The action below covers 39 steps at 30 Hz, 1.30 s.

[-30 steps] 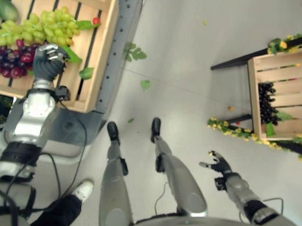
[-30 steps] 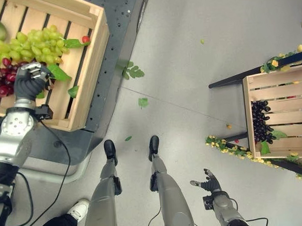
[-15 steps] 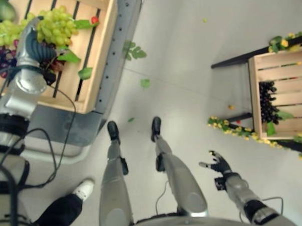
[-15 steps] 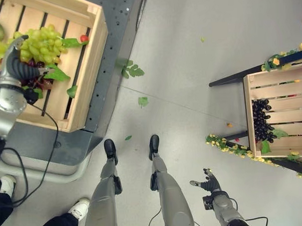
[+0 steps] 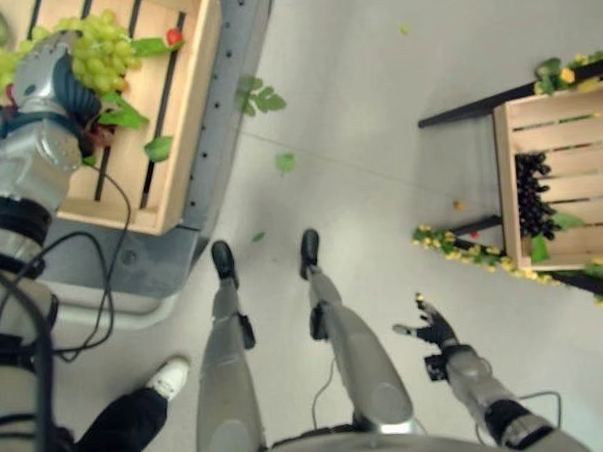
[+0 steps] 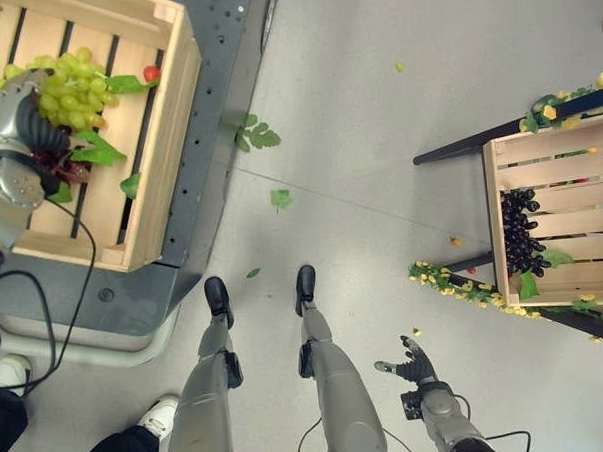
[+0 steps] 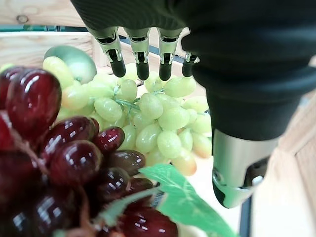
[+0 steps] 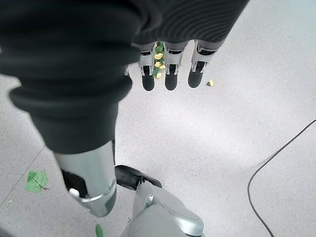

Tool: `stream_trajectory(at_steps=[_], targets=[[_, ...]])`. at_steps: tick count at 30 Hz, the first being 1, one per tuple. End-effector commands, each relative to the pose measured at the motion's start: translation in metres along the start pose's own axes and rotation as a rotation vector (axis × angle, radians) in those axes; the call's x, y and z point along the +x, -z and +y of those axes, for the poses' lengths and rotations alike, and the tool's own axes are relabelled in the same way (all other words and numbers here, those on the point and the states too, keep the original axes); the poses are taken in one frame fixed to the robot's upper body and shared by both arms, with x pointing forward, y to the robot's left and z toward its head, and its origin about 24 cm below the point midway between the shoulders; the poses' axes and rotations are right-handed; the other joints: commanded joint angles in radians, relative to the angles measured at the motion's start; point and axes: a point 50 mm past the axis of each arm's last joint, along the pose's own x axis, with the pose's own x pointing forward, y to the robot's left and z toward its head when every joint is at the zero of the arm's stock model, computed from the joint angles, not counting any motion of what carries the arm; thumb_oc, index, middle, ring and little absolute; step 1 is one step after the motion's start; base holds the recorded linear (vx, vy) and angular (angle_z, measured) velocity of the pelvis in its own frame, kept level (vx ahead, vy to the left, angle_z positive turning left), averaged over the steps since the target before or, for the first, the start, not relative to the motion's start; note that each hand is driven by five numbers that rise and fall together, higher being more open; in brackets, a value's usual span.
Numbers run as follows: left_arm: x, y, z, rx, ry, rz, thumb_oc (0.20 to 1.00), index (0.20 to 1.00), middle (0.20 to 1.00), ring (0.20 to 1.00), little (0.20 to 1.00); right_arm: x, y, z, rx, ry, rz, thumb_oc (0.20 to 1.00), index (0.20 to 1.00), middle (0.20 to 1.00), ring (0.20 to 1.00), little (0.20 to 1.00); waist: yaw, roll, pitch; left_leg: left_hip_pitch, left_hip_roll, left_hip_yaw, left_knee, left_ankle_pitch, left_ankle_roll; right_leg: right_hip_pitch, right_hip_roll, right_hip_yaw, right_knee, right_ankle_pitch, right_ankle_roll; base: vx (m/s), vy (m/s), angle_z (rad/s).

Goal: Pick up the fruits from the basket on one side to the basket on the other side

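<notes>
A wooden crate (image 5: 191,101) on my left holds a bunch of green grapes (image 5: 109,49), red grapes (image 7: 64,163) and a green mango (image 7: 74,59). My left hand (image 5: 50,82) lies over the fruit where the two bunches meet. Its fingers (image 7: 140,54) are straight and reach above the green grapes; the red bunch sits close under the palm with nothing curled round it. A second wooden crate (image 6: 540,176) on my right holds dark grapes (image 6: 522,236). My right hand (image 6: 416,366) hangs open low over the floor, well short of that crate.
The left crate rests on a dark grey platform (image 6: 206,110). A black stand (image 5: 467,119) trimmed with yellow flowers (image 5: 463,254) carries the right crate. Green leaves (image 6: 280,199) lie scattered on the floor. A person's white shoe (image 5: 168,377) is at lower left.
My left hand has slid from the red grapes towards the green bunch and its fingers have straightened. The view has shifted a little. The right hand has stayed where it was.
</notes>
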Motion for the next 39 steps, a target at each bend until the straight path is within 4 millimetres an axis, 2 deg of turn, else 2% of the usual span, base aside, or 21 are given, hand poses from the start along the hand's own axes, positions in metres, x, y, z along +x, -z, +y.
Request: stream_trajectory(at_steps=[1,10,16,26,32,34,39], targets=[[0.010,0.008,0.032,0.067,-0.099,0.050,1.000,1.000,1.000,1.000,1.000,-0.002,-0.004,-0.022,-0.005,0.052,-0.038,1.000,1.000,1.000,1.000,1.000,-0.013,0.067,0.010,0.014,-0.045,-0.039,-0.057,-0.011,0.004,0.040,-0.046,-0.026,0.029,-0.028,0.137,0.00,0.000,0.00],[0.015,0.002,0.028,0.107,-0.079,0.069,1.000,1.000,1.000,1.000,1.000,-0.002,-0.011,-0.023,-0.024,0.044,-0.077,1.000,1.000,1.000,1.000,1.000,-0.021,0.061,0.011,-0.007,-0.042,-0.044,-0.061,-0.010,0.004,0.016,-0.041,-0.027,0.030,-0.027,0.136,0.00,0.000,0.00],[0.015,0.008,0.027,0.135,-0.069,0.102,1.000,1.000,1.000,1.000,1.000,-0.002,-0.013,-0.021,-0.037,0.035,-0.089,1.000,1.000,1.000,1.000,1.000,-0.030,0.050,0.010,-0.017,-0.037,-0.045,-0.056,-0.010,0.003,0.006,-0.039,-0.028,0.033,-0.027,0.136,0.00,0.000,0.00],[0.021,0.012,0.053,0.204,-0.137,0.150,1.000,1.000,1.000,1.000,1.000,-0.002,-0.016,-0.016,-0.057,0.003,-0.112,1.000,1.000,1.000,1.000,1.000,-0.042,0.038,0.010,-0.027,-0.033,-0.047,-0.053,-0.009,0.004,-0.008,-0.033,-0.026,0.036,-0.025,0.134,0.00,0.000,0.00],[0.025,0.007,0.063,0.182,-0.168,0.136,1.000,1.000,1.000,1.000,1.000,-0.003,-0.015,-0.016,-0.057,-0.001,-0.112,1.000,1.000,1.000,1.000,1.000,-0.043,0.036,0.011,-0.031,-0.034,-0.045,-0.054,-0.009,0.004,-0.011,-0.035,-0.026,0.036,-0.024,0.135,0.00,0.000,0.00],[0.028,-0.001,0.071,0.146,-0.196,0.120,1.000,1.000,1.000,1.000,1.000,-0.003,-0.016,-0.015,-0.052,-0.002,-0.117,1.000,1.000,1.000,1.000,1.000,-0.046,0.033,0.011,-0.034,-0.035,-0.045,-0.053,-0.008,0.004,-0.015,-0.036,-0.025,0.036,-0.022,0.136,0.00,0.000,0.00],[0.028,0.000,0.074,0.154,-0.207,0.119,1.000,1.000,1.000,1.000,1.000,-0.003,-0.016,-0.017,-0.047,0.001,-0.117,1.000,1.000,1.000,1.000,1.000,-0.049,0.029,0.007,-0.035,-0.036,-0.046,-0.055,-0.010,0.005,-0.014,-0.036,-0.026,0.035,-0.021,0.139,0.00,0.000,0.00]])
